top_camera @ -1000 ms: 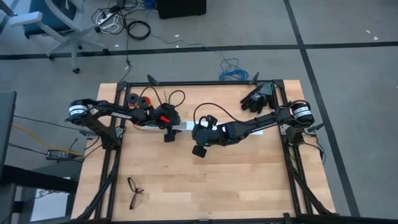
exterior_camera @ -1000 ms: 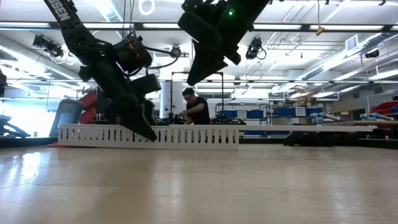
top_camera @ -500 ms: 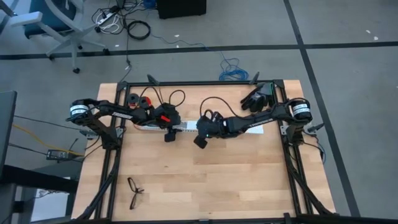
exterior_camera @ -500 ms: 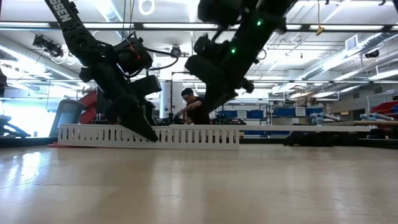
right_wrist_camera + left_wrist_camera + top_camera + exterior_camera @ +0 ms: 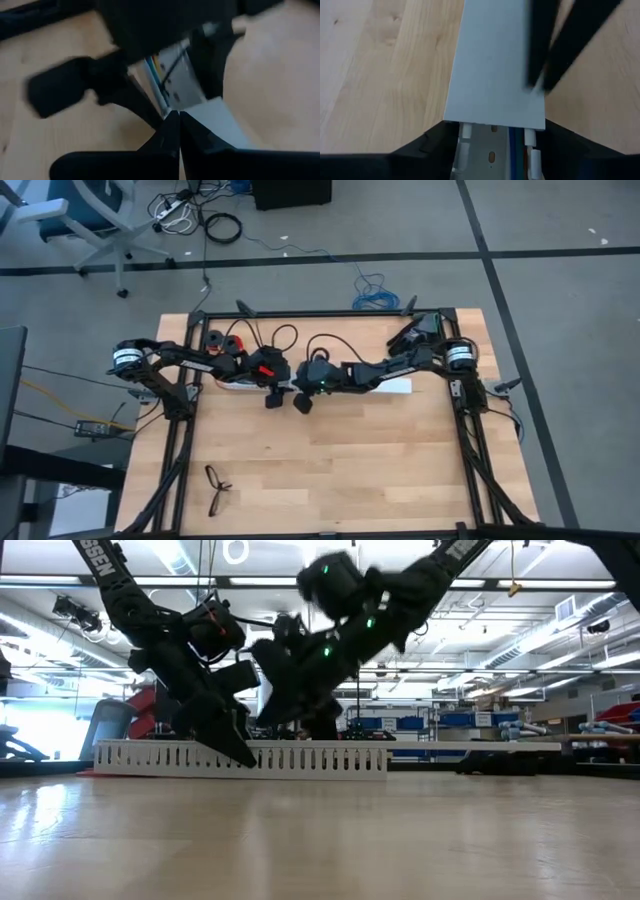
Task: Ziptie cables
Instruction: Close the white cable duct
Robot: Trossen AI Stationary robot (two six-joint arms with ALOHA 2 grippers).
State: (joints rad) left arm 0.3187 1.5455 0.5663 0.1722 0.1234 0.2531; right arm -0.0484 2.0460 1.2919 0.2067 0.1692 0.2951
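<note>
From above, we are seeing the wooden bench (image 5: pixel 330 470) with both arms meeting over the white slotted rail (image 5: pixel 400 386) that is lying across its far half; the left gripper (image 5: pixel 272 392) is sitting at the rail's left part and the right gripper (image 5: pixel 300 398) is reaching in just beside it, while a pair of glasses (image 5: pixel 216 486) is lying near the left front corner and black spools (image 5: pixel 222 340) with red wire are resting at the far left. From table height, we are watching the rail (image 5: pixel 240 756) standing on edge along the bench, the left gripper (image 5: pixel 232 745) tilting down against it, and the right arm (image 5: pixel 330 640) leaning in from the right. In the left wrist view, we are looking at the rail's flat cover (image 5: pixel 495 75), and the left jaws are standing partly open astride the slotted channel, where the cables (image 5: pixel 512 142) are showing as a blue wire inside. In the right wrist view, the right jaws are pressing fully together with nothing between them, pointing at the channel end where the cables (image 5: pixel 157 67), blue, yellow and white, are lying. We cannot make out the ziptie.
</note>
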